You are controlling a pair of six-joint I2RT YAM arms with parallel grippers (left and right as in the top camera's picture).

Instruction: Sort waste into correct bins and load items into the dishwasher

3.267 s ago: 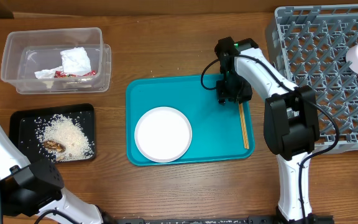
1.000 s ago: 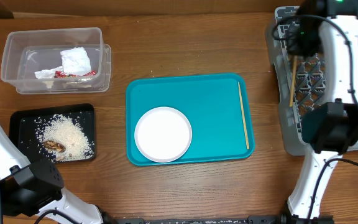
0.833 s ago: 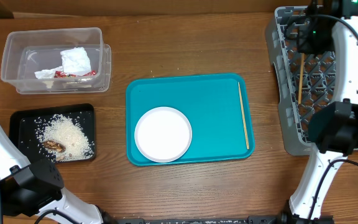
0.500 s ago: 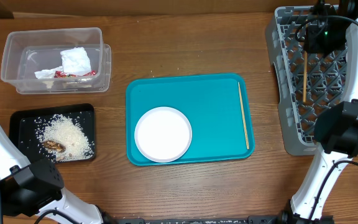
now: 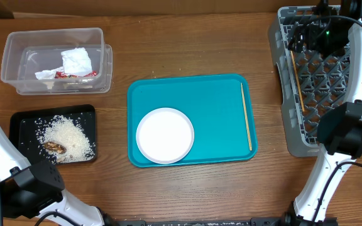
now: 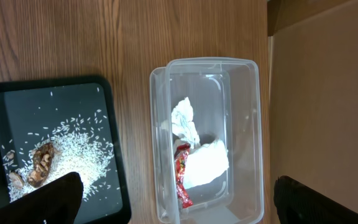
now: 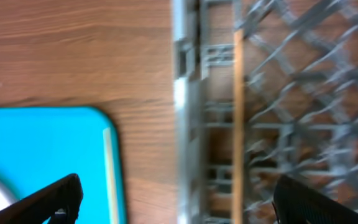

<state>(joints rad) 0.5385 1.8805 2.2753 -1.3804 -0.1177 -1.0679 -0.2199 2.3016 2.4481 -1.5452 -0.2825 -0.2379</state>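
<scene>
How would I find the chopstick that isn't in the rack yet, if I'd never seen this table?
Start at the teal tray in the middle of the table. Right of its round white plate, along the tray's right edge, lies a thin wooden chopstick. Its twin lies in the grey dish rack farther right; this one rests on teal.

Frame blurred. Grey rack (image 7: 278, 93) at right; one chopstick (image 7: 238, 124) lies on its lattice, just inside the rim. Teal tray (image 7: 42, 149) corner lower left, second chopstick (image 7: 110, 168) along its edge. Right gripper (image 7: 179, 202) jaws wide apart.
</scene>
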